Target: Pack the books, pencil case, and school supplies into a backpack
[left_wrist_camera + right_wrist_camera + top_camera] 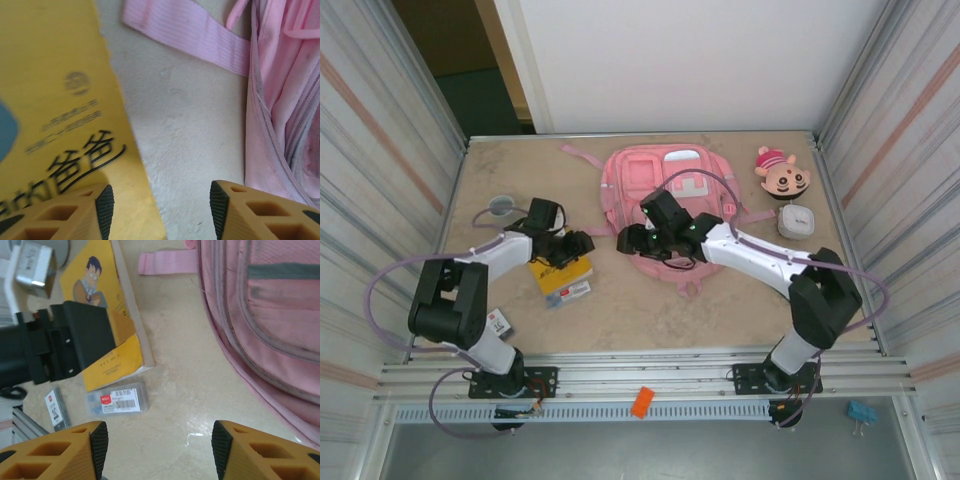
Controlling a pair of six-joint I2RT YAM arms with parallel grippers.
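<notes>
The pink backpack [665, 195] lies flat at the table's middle back, front pockets up. Left of it the yellow book [563, 275] lies on the table, with a grey-white pack [568, 294] at its near edge and a tiny white square piece [499, 322] further left. My left gripper [582, 245] hovers open at the book's right edge [50, 100], one finger over the cover, nothing held. My right gripper [625, 240] is open over bare table beside the backpack [270, 315], facing the book [125, 357] and pack [117, 399]. Which thing is the pencil case I cannot tell.
A pink-and-tan plush head [782, 172] and a white rounded-square box [796, 220] sit at the back right. A grey cup [501, 206] stands at the back left. A pink strap [190, 30] trails from the backpack toward the book. Striped curtains close in both sides.
</notes>
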